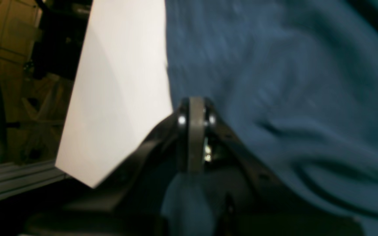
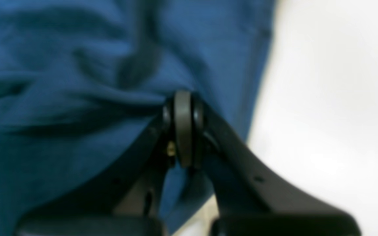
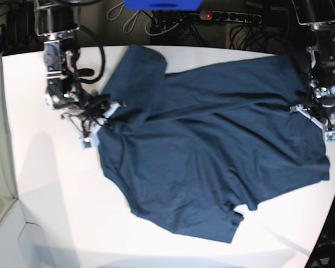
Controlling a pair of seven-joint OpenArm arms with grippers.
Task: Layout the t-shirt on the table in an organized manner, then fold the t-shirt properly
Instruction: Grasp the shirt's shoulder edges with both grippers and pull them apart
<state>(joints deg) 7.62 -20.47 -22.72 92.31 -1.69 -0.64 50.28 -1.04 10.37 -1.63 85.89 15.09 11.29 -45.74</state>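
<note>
The dark navy t-shirt [image 3: 212,151] lies spread and wrinkled across the white table [image 3: 56,212], with a sleeve pointing toward the back. My right gripper [image 3: 103,111] is at the shirt's left edge in the base view. In the right wrist view, the right gripper [image 2: 183,98] is shut with blue cloth [image 2: 77,65] pinched between its jaws. My left gripper [image 3: 318,111] is at the shirt's right edge. The left wrist view shows the left gripper [image 1: 196,105] shut on the shirt [image 1: 274,65], beside a bare strip of table [image 1: 116,98].
A power strip [image 3: 229,15] with a red light and loose cables lies behind the table. A blue object [image 3: 162,4] sits at the back centre. The table's curved edge runs close to the left gripper, and a metal frame [image 1: 11,180] lies beyond it.
</note>
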